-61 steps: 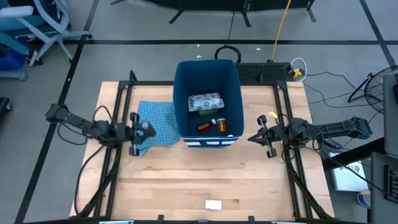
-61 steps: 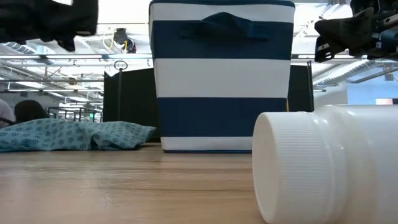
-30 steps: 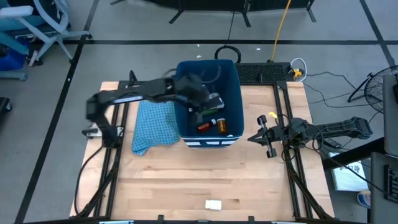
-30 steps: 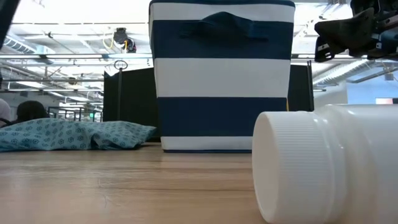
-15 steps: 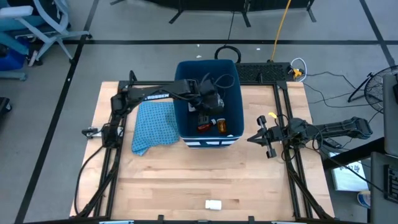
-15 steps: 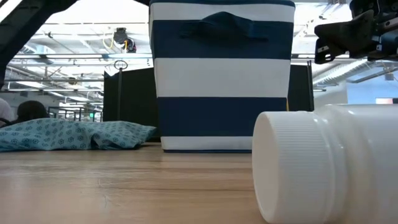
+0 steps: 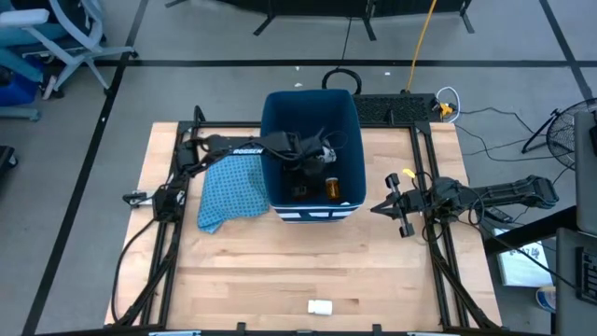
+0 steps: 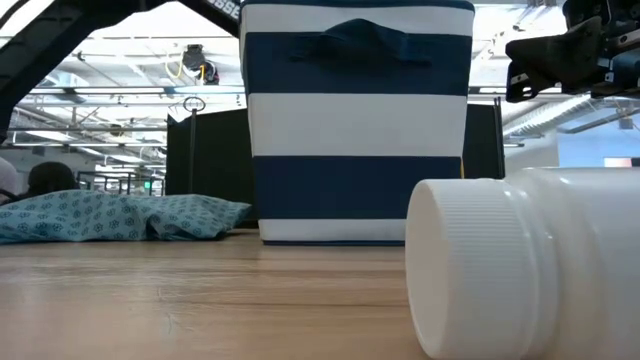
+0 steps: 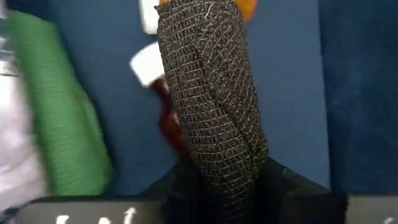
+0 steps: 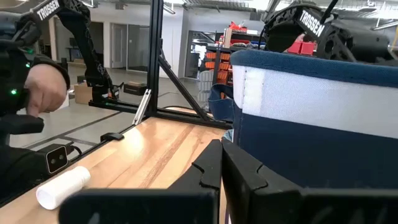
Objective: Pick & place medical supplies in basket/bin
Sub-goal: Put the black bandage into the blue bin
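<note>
Left gripper is down inside my blue bin, frame centre, clamped on the black oblong. Right gripper, fingers closed, empty, waits centre-right beside it.

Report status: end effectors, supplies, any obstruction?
Left end effector inside the bin, shut on the black roll. Right end effector parked beside the bin, shut. White bottle still on table. No obstruction seen.
</note>
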